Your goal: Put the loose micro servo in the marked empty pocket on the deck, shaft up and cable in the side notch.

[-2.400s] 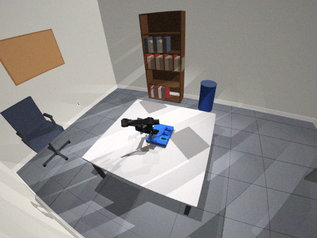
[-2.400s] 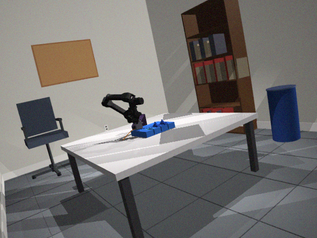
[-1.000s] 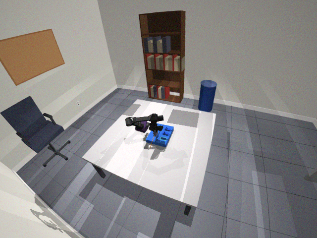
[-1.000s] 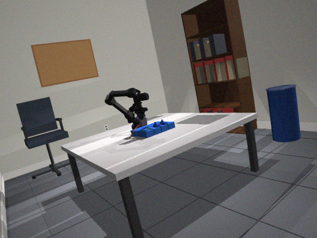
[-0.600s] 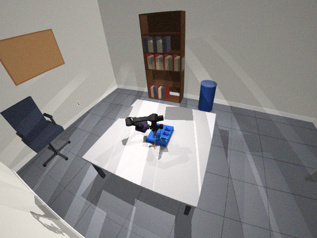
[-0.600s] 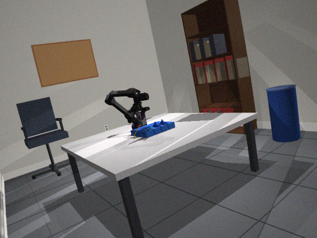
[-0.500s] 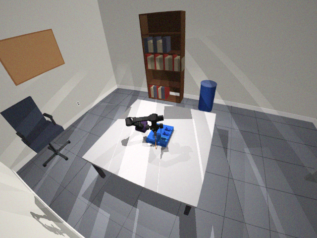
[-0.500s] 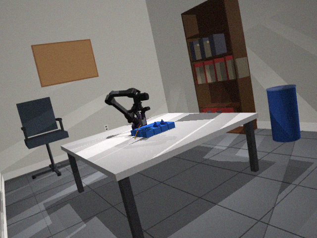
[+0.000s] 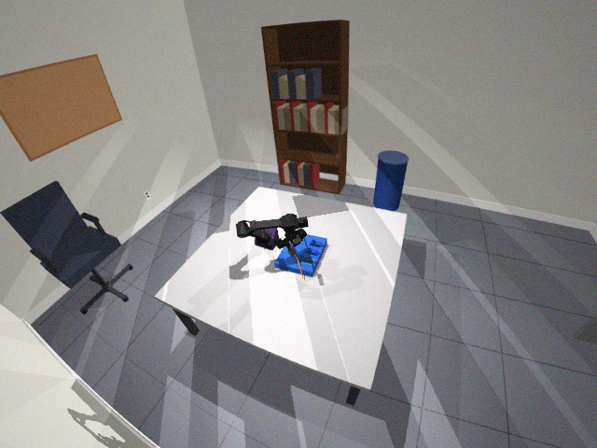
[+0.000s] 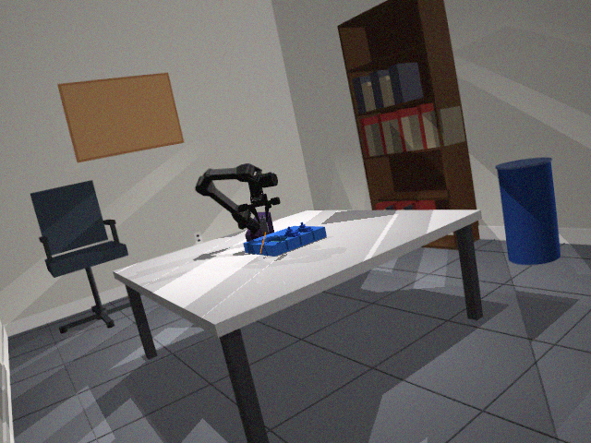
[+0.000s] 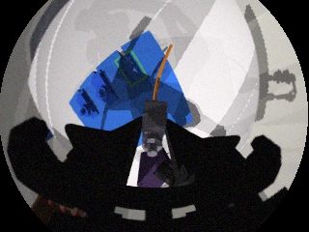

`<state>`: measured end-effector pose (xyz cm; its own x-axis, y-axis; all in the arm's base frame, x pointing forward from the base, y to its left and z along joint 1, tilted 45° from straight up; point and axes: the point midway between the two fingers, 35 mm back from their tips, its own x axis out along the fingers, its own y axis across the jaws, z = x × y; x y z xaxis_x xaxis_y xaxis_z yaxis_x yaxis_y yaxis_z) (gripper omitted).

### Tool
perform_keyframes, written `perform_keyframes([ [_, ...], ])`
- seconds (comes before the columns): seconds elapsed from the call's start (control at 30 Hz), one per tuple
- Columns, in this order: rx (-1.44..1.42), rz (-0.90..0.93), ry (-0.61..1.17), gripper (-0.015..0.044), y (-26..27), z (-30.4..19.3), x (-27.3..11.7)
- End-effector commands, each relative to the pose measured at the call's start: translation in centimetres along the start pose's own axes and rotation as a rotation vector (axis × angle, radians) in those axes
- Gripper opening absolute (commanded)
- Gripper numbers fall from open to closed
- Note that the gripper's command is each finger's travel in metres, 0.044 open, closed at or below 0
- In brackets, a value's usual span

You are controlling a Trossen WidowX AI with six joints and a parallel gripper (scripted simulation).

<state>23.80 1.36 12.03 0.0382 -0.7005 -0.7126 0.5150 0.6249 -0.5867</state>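
Between the clamped fingertips of the gripper [image 9: 292, 245] [image 11: 154, 132], the micro servo [image 11: 154, 116] shows as a dark, boxy block with a round pale shaft and thin orange cable. It sits outside the green-outlined pocket [image 11: 131, 69] of the blue, blocky deck [image 9: 294, 262] [image 10: 274, 248] [image 11: 145, 43]. Dark servo-like parts [image 11: 103, 86] occupy the deck's far side; a purple block [image 9: 266, 238] [image 10: 266, 221] [image 11: 151, 175] stands left.

Deck [image 9: 285, 264] [image 10: 274, 248] [image 11: 140, 43]: solid blue.
Pocket outline [image 11: 144, 69]: green.
Servo [image 11: 154, 113]: dark grey.
Cable [image 9: 300, 268] [image 10: 262, 243] [image 11: 159, 72]: orange.
Claw [image 9: 292, 245] [image 10: 259, 233] [image 11: 154, 120]: black.
Worktop [image 9: 289, 313] [image 10: 214, 291] [image 11: 208, 63]: white.
Bin [image 9: 389, 183] [image 10: 528, 214]: blue.
Corkboard [image 9: 62, 105] [image 10: 121, 116]: orange-brown.
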Motion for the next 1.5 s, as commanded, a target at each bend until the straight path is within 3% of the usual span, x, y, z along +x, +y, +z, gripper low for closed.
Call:
perform_keyframes([
  [0.0, -0.123, 0.002, 0.003, 0.0, 0.0, -0.1, 0.0],
  [0.5, -0.615, 0.003, 0.002, 0.0, 0.0, -0.1, 0.0],
  [1.47, -0.616, 0.005, -0.002, 0.0, 5.0, 7.1, -0.1],
])
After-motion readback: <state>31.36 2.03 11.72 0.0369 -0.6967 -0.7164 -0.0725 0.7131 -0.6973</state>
